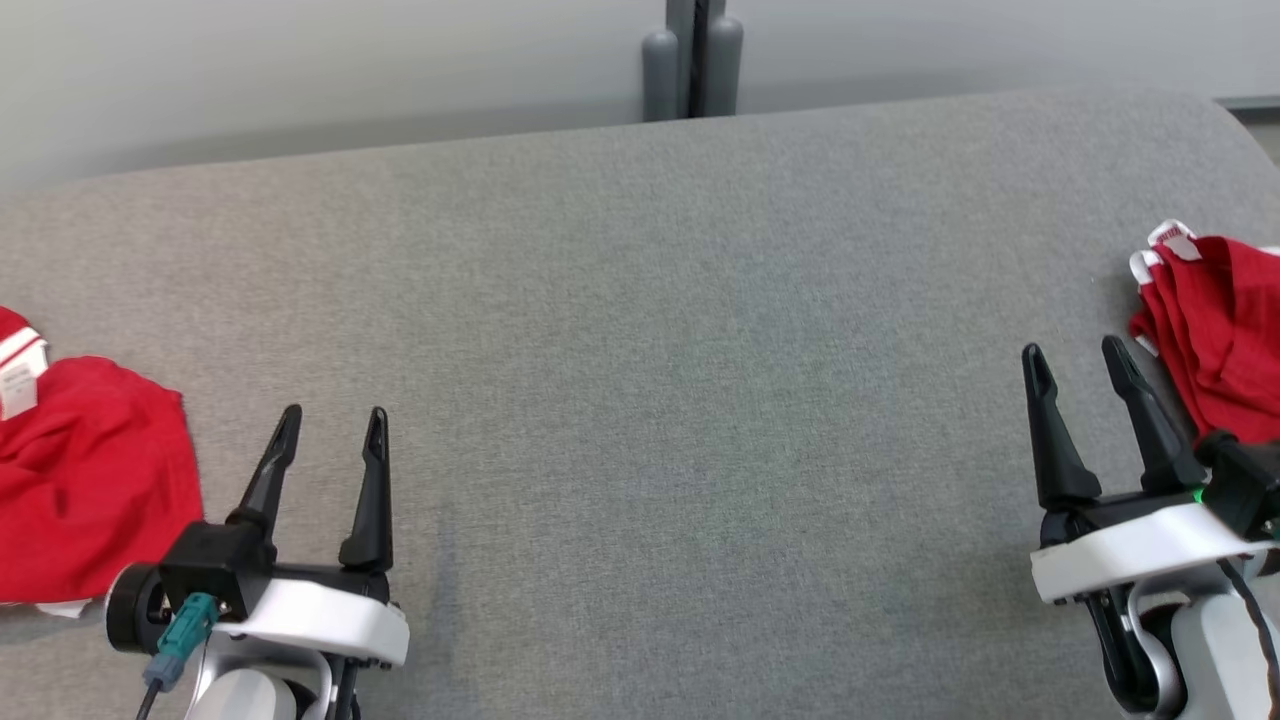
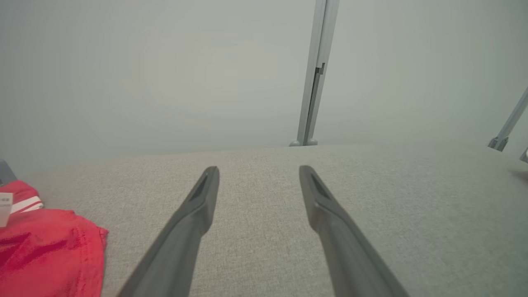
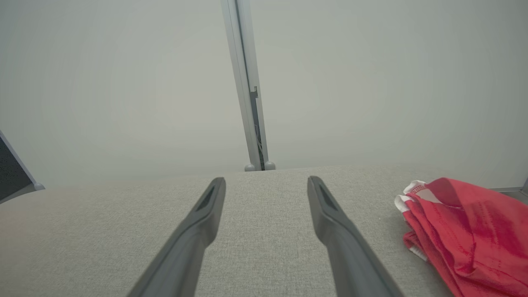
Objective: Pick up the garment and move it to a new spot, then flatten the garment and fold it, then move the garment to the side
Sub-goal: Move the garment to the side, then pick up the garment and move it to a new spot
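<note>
Grey fabric-covered counter (image 1: 640,300), far corners rounded. A red cloth garment with white-striped trim (image 1: 90,470) lies at its left edge. A crumpled red garment with white edging (image 1: 1215,320) lies at its right edge.

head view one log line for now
left claw open | right claw open | red garment left | crumpled garment right

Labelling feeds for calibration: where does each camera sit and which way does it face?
Head: on the head, facing forward and down at the grey cushion; open left gripper lower left, open right gripper lower right.
Left wrist: along its own fingers toward the wall; left red garment lower left.
Right wrist: same way, own fingers; right red garment lower right.
Shared: all three see the grey post.
</note>
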You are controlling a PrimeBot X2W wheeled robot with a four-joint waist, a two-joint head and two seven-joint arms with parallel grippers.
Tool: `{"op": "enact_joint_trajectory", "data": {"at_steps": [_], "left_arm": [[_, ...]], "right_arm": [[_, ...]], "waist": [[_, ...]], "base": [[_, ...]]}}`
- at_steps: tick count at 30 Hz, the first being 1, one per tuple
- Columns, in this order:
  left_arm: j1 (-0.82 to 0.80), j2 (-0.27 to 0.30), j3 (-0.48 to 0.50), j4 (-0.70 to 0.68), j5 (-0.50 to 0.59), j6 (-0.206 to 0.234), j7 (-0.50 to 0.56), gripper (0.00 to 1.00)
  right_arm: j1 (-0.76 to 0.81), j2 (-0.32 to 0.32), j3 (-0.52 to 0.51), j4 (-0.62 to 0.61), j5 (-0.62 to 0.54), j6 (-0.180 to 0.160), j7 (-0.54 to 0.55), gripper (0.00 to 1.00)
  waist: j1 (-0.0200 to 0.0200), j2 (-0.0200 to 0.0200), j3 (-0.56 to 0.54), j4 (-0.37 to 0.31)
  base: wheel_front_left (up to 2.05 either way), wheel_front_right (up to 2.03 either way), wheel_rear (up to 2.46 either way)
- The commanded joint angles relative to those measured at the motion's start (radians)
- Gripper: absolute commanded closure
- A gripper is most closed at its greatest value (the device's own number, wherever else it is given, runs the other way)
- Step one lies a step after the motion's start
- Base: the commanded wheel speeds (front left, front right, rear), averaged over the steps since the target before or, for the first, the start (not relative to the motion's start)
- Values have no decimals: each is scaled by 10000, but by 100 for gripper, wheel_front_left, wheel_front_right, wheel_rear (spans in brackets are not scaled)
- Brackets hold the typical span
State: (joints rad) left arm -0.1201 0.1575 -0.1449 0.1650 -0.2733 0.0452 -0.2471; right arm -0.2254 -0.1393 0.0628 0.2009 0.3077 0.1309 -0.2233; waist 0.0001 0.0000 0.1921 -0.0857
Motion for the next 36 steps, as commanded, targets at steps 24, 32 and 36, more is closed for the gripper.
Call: {"op": "enact_joint_trajectory", "data": {"at_steps": [24,32,36], "left_arm": [[1699,238,-96,-47,-231,369,294,0],[1747,304,-158,-155,-265,444,402,0],[1725,323,-183,-161,-299,462,400,0]], "right_arm": [[2843,347,-1136,-1811,-535,-2,1288,0],[2985,416,-1152,-2100,-625,-2,1453,0],[3000,431,-1200,-2133,-629,-2,1470,0]], "waist": [[-1,0,-1885,410],[-1,0,-1832,487],[-1,0,-1802,524]], "base": [[0,0,0],[0,0,0],[0,0,0]]}}
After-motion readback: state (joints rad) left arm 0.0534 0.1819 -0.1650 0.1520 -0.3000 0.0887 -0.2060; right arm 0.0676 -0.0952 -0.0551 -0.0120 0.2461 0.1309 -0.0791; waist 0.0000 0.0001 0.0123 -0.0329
